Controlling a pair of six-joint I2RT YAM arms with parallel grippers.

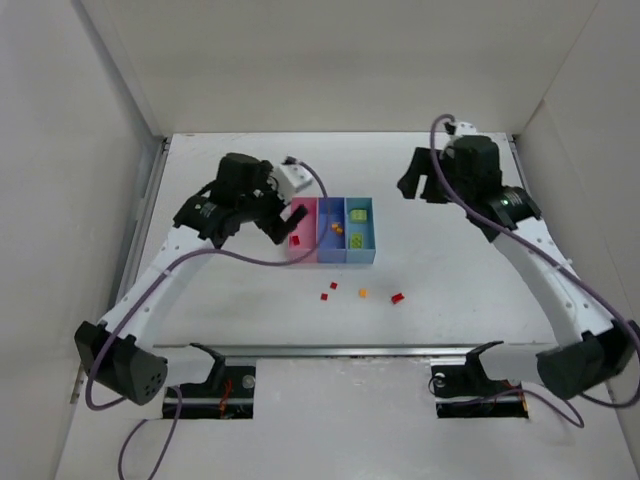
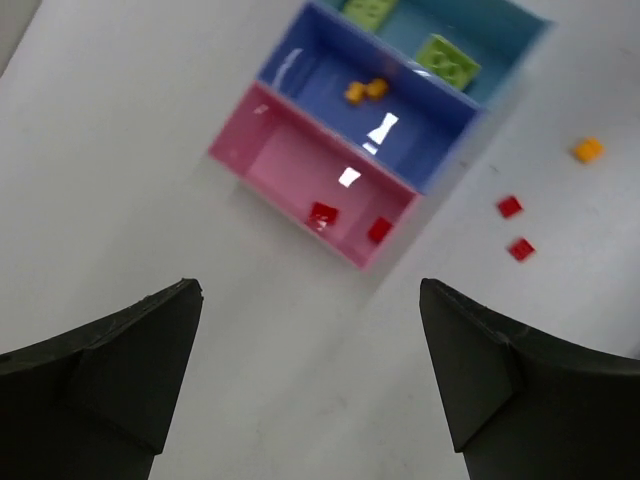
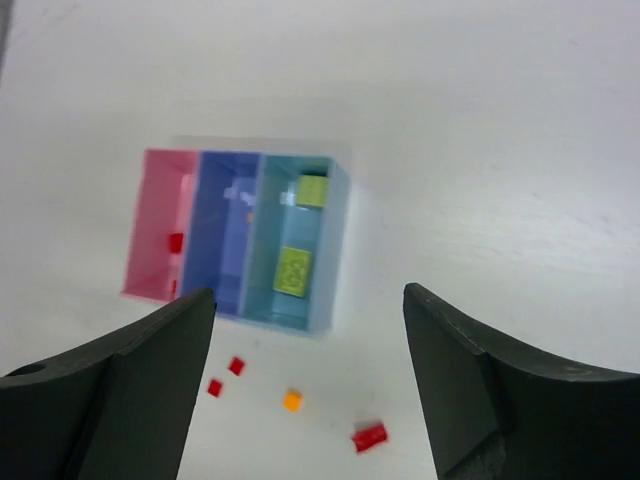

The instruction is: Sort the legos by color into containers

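just ahead of the left claw, which hovers spread wide and empty, the three containers stand joined in a row. the pink bin is nearest its fingertips, with two red legos on its floor. the blue-violet bin comes next with a couple of orange legos, and the light blue bin is farthest with two yellow-green legos. that layout reads as one color per bin, so the pink one looks meant for red. off to this claw's right, outside the bins on the bare table, lie the unsorted pieces: three loose red legos and one loose orange lego, apart from each other and near the bins' front wall. the right claw is likewise spread with nothing in it, and it looks down on the row, which sits ahead of it and toward its left finger, with the strays below its fingertips. i judge the sort over halfway, with four pieces to go. room is generous: open table surrounds every stray and none touches a bin wall, so fingers could come down around each one. the enclosure walls stand well away from both claws.
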